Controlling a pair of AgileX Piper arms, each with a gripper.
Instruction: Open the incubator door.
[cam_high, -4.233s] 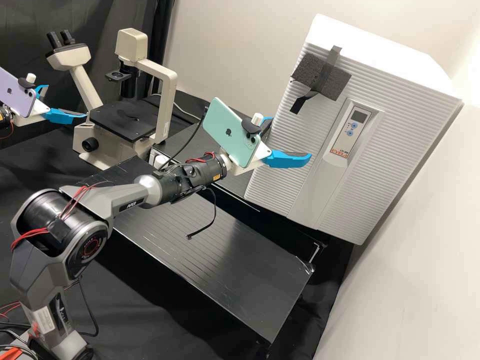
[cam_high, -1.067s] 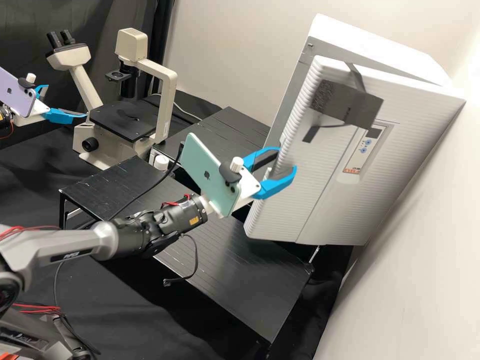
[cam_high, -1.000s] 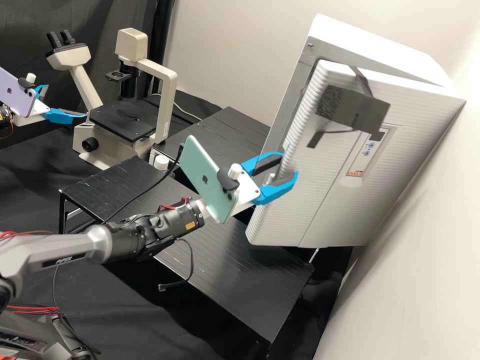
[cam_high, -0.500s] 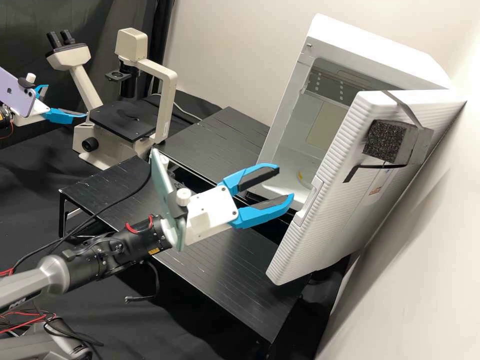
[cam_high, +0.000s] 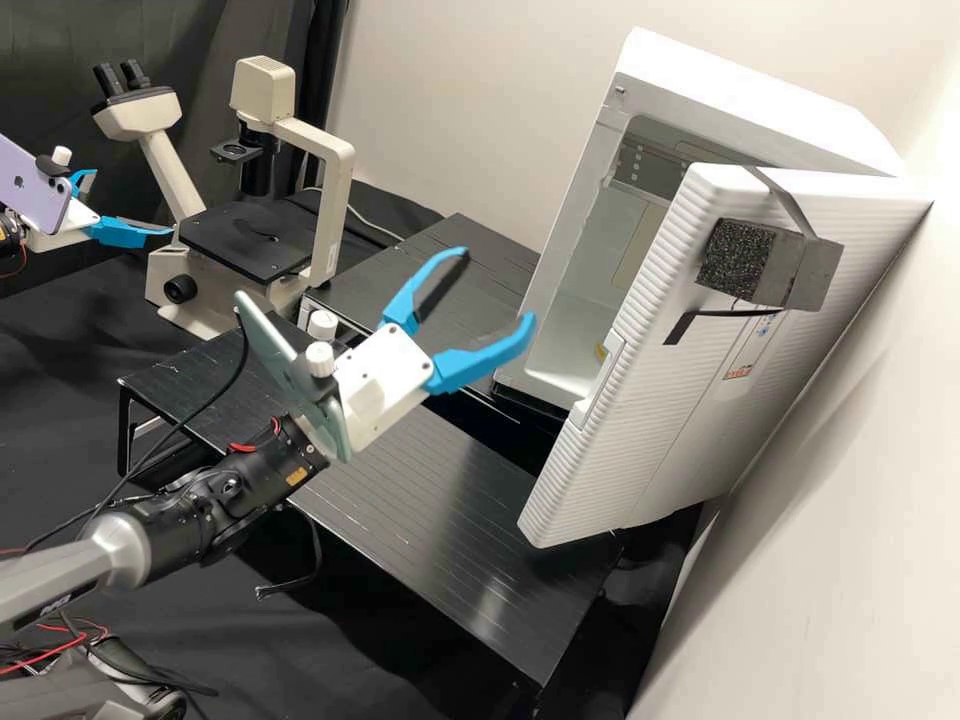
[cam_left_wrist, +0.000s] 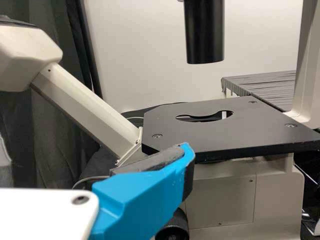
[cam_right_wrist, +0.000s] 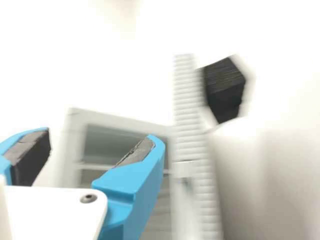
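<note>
Incubator (cam_high: 790, 105) at upper right of frame; its door (cam_high: 640, 410) swung out partway, inside on show. Right gripper (cam_high: 498, 284) spread wide, holding nothing, off the door's free edge near mid-frame. Left gripper (cam_high: 134, 202) at far left by the microscope (cam_high: 343, 200), also open. Step in hand, I'd judge: widening the gap. Next: fingers behind the free edge, press outward, mind the wall (cam_high: 840, 560).

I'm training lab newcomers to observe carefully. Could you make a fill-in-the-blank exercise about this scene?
The incubator door stands ____.
The right gripper, its fingers spread, holds ____.
The left gripper is beside the ____.
Both grippers have fingers coloured bright ____.

Missing words, in order: open; nothing; microscope; blue.
</note>
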